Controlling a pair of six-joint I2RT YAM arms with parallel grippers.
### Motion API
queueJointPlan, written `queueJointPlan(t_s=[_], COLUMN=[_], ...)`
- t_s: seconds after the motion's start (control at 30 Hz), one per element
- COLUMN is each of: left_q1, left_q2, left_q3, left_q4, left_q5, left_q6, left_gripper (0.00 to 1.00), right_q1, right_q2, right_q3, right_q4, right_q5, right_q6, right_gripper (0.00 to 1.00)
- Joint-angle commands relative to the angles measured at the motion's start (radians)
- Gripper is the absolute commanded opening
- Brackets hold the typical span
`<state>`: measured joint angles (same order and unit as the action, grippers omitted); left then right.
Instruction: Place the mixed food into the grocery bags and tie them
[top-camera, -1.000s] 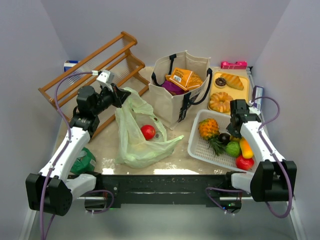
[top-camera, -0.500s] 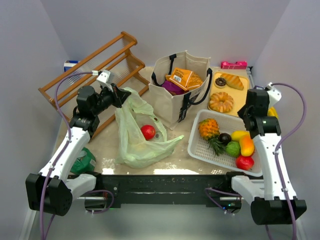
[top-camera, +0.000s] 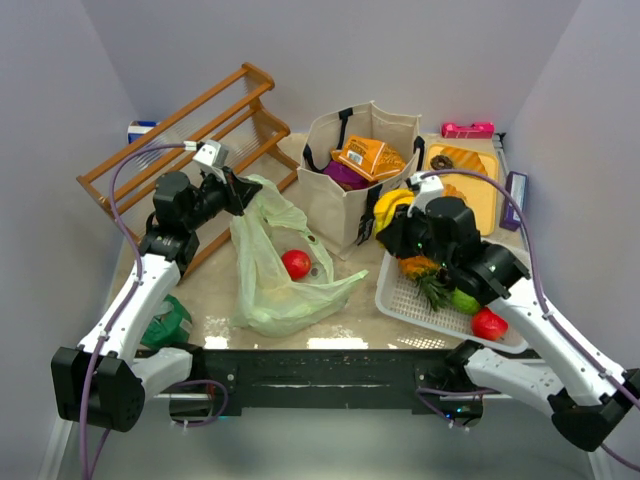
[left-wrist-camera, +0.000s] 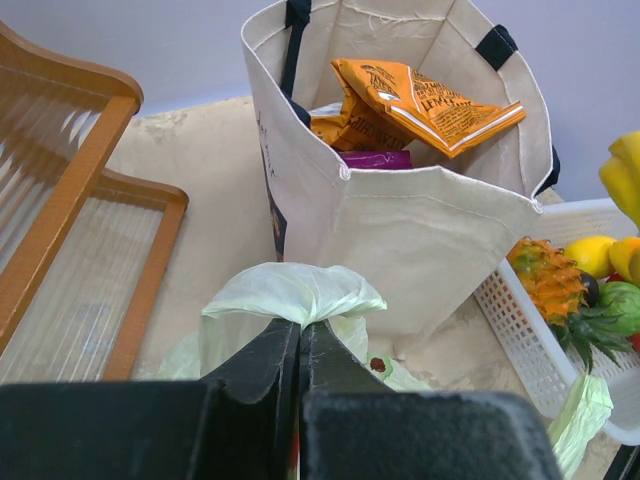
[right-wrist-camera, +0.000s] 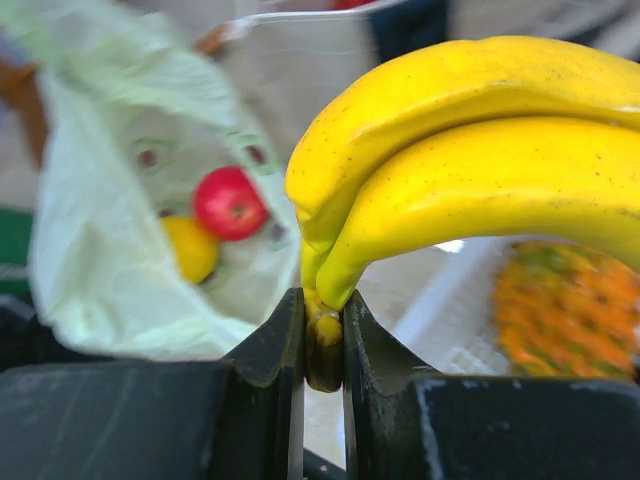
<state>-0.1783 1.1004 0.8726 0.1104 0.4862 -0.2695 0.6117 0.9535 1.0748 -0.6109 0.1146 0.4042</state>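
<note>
My left gripper (top-camera: 238, 196) is shut on the rim of the pale green plastic bag (top-camera: 268, 268) and holds it up; the pinched fold shows in the left wrist view (left-wrist-camera: 290, 295). A red fruit (top-camera: 296, 264) and a yellow fruit (right-wrist-camera: 190, 248) lie inside the bag. My right gripper (top-camera: 392, 226) is shut on the stem of a yellow banana bunch (top-camera: 391, 205), held in the air between the canvas tote (top-camera: 350, 200) and the basket; the bananas fill the right wrist view (right-wrist-camera: 470, 170). The tote holds an orange packet (top-camera: 367, 156) and a purple packet (top-camera: 342, 176).
The white mesh basket (top-camera: 400, 300) at the right holds a pineapple (top-camera: 420, 268), a green fruit (top-camera: 465, 298) and a red fruit (top-camera: 489, 324). A yellow tray (top-camera: 485, 205) with bread is behind it. A wooden rack (top-camera: 180, 140) stands at the back left. A dark green bundle (top-camera: 165, 325) lies near left.
My right arm has swung from the right edge leftward over the basket, carrying the banana bunch toward the bags. The left gripper has stayed still, holding the green bag.
</note>
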Motion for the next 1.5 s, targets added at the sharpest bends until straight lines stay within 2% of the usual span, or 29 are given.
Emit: queueJointPlan(t_s=[0.0,0.13,0.17,0.3,0.57,0.7,0.77,1.0,1.3,1.47], left_q1=[-0.006,-0.006,-0.006,-0.006,-0.006,-0.006,-0.006,-0.006,-0.006,-0.009], left_q2=[-0.011,-0.011,-0.011,-0.007,-0.014,-0.017,-0.017,-0.024,-0.022,-0.017], left_q3=[0.014,0.014,0.012,0.014,0.014,0.014,0.014,0.014,0.012,0.011], left_q4=[0.034,0.029,0.028,0.029,0.029,0.029,0.029,0.029,0.037,0.051], left_q5=[-0.009,-0.017,-0.021,-0.017,-0.017,-0.017,-0.017,-0.015,0.005,0.031], left_q6=[0.007,0.012,0.013,0.012,0.015,0.016,0.015,0.015,0.009,0.0], left_gripper=[0.0,0.0,0.0,0.0,0.0,0.0,0.0,0.0,0.0,0.0], right_q1=[0.097,0.21,0.262,0.319,0.316,0.306,0.29,0.157,0.14,0.141], right_q2=[-0.022,0.043,0.045,0.094,0.359,0.549,0.593,0.676,0.791,0.846], right_q3=[0.026,0.033,0.028,0.016,0.102,0.183,0.195,0.099,0.154,0.197], right_q4=[0.118,0.183,0.219,0.428,0.5,0.559,0.58,0.761,0.68,0.695], right_q5=[-0.206,-0.393,-0.439,-0.61,-0.532,-0.584,-0.595,-0.638,-0.547,-0.515], right_q6=[-0.055,-0.019,-0.001,0.068,0.125,0.16,0.18,0.298,0.254,0.263], right_gripper=[0.0,0.0,0.0,0.0,0.0,0.0,0.0,0.0,0.0,0.0])
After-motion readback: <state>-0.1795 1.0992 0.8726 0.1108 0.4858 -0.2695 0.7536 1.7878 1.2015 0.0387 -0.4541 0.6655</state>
